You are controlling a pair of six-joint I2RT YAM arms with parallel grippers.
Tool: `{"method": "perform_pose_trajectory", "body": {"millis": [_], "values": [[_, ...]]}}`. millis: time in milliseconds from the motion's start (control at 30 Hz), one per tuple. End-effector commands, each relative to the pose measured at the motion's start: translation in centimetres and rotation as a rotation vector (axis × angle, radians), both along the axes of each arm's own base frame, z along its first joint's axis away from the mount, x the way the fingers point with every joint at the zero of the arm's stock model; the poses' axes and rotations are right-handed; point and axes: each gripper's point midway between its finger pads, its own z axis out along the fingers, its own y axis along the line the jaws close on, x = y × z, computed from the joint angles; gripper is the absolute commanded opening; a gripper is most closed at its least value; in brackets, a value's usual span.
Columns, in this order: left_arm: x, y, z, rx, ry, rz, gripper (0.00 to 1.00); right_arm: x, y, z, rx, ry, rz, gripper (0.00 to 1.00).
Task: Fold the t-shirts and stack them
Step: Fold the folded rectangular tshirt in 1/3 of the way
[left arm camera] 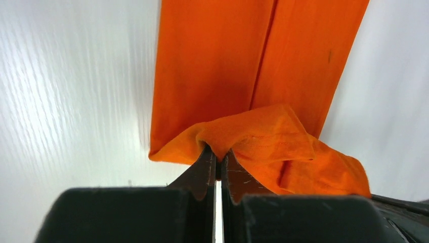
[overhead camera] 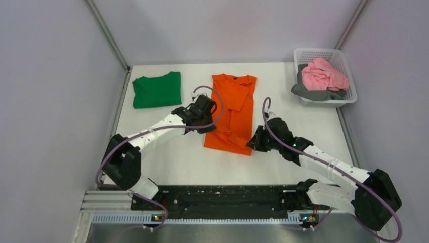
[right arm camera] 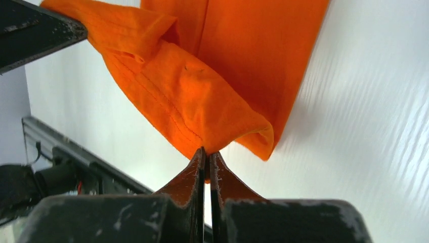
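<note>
White tabletop (overhead camera: 192, 162) bears the orange t-shirt (overhead camera: 235, 109), its near edge pinched tight by left hand (left arm camera: 217, 161) and right hand (right arm camera: 206, 156).

Robot lab test cell, not a home. Smooth white tabletop (overhead camera: 167, 162) boxed in by plain pale grey wall panels (overhead camera: 50, 76), joined by slim metal corner struts (overhead camera: 107, 35). At the near edge are a silver slotted aluminium rail (overhead camera: 202, 217) and a black mounting plate (overhead camera: 222, 195), carrying the white-and-black left robot arm (overhead camera: 152, 132) and right robot arm (overhead camera: 329, 163).

Laundry laid out like trial props:
- folded dark green cloth t-shirt (overhead camera: 157, 90)
- bright orange cloth t-shirt (overhead camera: 235, 109)
- white latticed plastic basket (overhead camera: 317, 52) holding a crumpled pink garment (overhead camera: 324, 75) and a grey garment (overhead camera: 303, 91)

Lighting is even, all surfaces bare.
</note>
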Motion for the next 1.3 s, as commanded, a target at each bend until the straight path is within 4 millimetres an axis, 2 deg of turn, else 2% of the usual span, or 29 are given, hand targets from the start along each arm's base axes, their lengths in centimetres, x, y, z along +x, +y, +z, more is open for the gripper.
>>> {"method": "perform_pose_trajectory", "body": {"millis": [0, 167, 300, 400, 700, 900, 933, 967, 1033, 1133, 1167, 1200, 1233, 1267], "values": [[4.7, -0.1, 2.4, -0.002, -0.101, -0.015, 0.0, 6.6, -0.3, 4.5, -0.047, -0.258, -0.102, 0.0], [7.2, 0.2, 1.9, 0.017, -0.075, -0.03, 0.0, 10.1, -1.4, 5.6, -0.086, -0.325, -0.162, 0.0], [9.2, 0.0, 2.0, 0.018, -0.082, -0.039, 0.0, 12.1, -1.7, 5.3, -0.1, -0.328, -0.17, 0.0], [10.6, 0.1, 1.2, 0.025, -0.057, -0.033, 0.0, 13.8, -1.6, 5.3, -0.078, -0.335, -0.167, 0.0], [13.0, 0.7, -1.1, 0.055, 0.004, -0.029, 0.0, 16.6, 0.0, 3.0, -0.035, -0.272, -0.12, 0.0], [14.4, 0.4, -2.2, 0.034, 0.03, -0.051, 0.02, 18.0, -0.5, 1.5, -0.058, -0.238, -0.154, 0.0], [14.6, 0.3, -2.5, 0.027, 0.041, -0.056, 0.05, 18.3, -0.8, 1.3, -0.06, -0.232, -0.166, 0.0], [14.9, 0.2, -2.6, 0.024, 0.045, -0.06, 0.12, 18.6, -1.0, 0.9, -0.064, -0.221, -0.177, 0.03], [15.7, 0.2, -2.5, 0.01, 0.044, -0.062, 0.3, 19.5, -1.5, 0.5, -0.059, -0.196, -0.199, 0.11], [17.3, -0.4, -1.5, -0.04, 0.027, -0.088, 0.5, 21.2, -1.5, 1.0, -0.021, -0.181, -0.19, 0.18], [17.8, -0.5, -0.8, -0.057, 0.019, -0.096, 0.6, 21.8, -1.6, 1.4, -0.009, -0.172, -0.187, 0.29], [18.3, -0.5, 0.0, -0.069, 0.012, -0.095, 0.69, 22.5, -1.7, 2.1, 0.002, -0.173, -0.179, 0.45], [18.7, -0.4, 0.9, -0.074, 0.001, -0.094, 0.73, 23.0, -1.5, 2.9, 0.009, -0.176, -0.165, 0.54], [18.9, -0.2, 1.8, -0.075, -0.014, -0.092, 0.77, 23.3, -1.5, 3.7, 0.012, -0.188, -0.157, 0.59]]}}
